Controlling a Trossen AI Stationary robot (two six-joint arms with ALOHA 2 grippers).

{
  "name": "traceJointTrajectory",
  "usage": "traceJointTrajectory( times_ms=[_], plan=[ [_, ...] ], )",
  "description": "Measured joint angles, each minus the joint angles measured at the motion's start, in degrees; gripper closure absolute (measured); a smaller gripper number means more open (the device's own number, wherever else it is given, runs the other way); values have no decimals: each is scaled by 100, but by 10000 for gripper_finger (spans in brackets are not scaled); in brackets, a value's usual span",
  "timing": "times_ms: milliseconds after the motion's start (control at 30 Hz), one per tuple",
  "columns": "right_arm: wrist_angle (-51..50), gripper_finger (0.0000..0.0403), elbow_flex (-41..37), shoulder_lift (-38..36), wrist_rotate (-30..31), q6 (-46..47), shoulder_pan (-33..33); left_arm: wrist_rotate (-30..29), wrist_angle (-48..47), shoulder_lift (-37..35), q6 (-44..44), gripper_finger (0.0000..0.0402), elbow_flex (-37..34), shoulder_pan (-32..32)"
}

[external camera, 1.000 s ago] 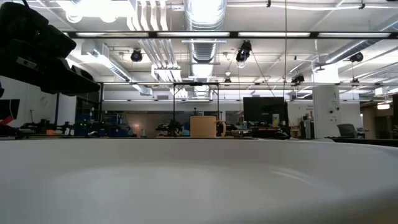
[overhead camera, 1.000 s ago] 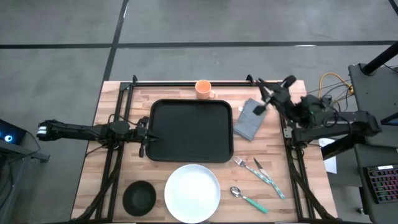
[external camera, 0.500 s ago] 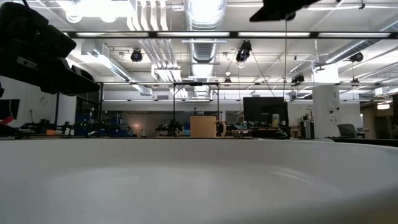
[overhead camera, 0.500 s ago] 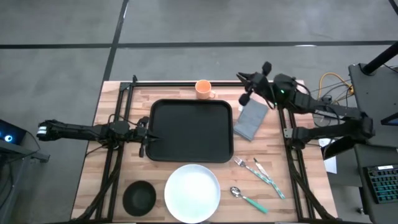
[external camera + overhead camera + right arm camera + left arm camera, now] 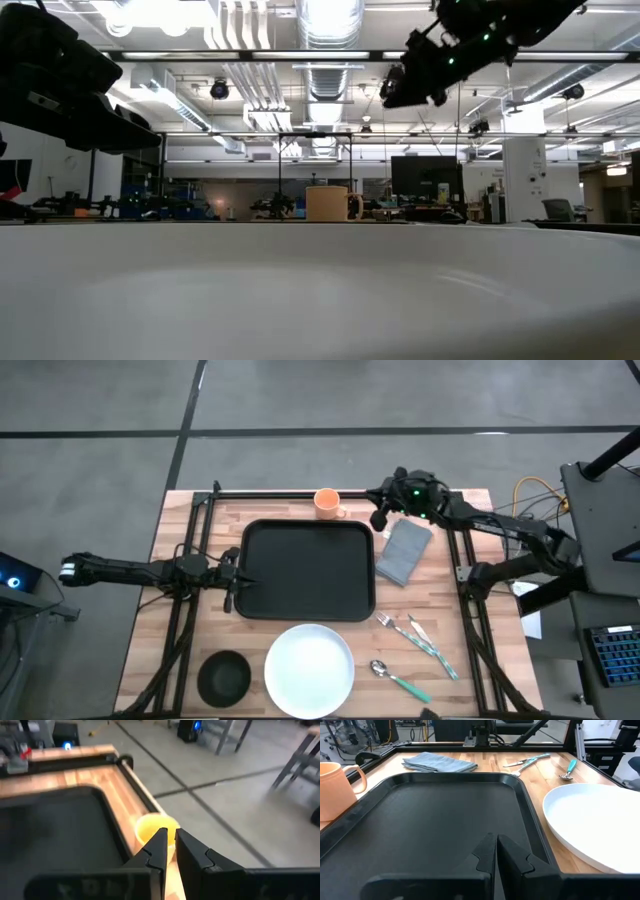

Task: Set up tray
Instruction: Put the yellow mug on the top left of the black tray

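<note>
Large flat black rectangular tray centred on wooden table, beside round white plate. Left gripper at tray's left rim, fingers together. Right gripper raised near orange mug, above folded grey-blue cloth, fingers nearly together.

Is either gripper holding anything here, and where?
Nothing is held. The left gripper rests shut at the tray edge; the right gripper hangs shut, empty.

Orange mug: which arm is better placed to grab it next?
Right. Its pincer hovers close beside the mug at the table's far edge, while the left pincer sits low at the tray's left rim.
</note>
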Motion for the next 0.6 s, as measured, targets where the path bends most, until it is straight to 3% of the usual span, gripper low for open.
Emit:
traceJointTrajectory(
  times_ms=[333,600],
  plan=[
    [313,374,679,1318,-42,-98,-155,18,1,0,0,401,0,0],
    [211,374,1014,1766,-312,-239,-209,17,2,0,1,401,0,0]
  ],
)
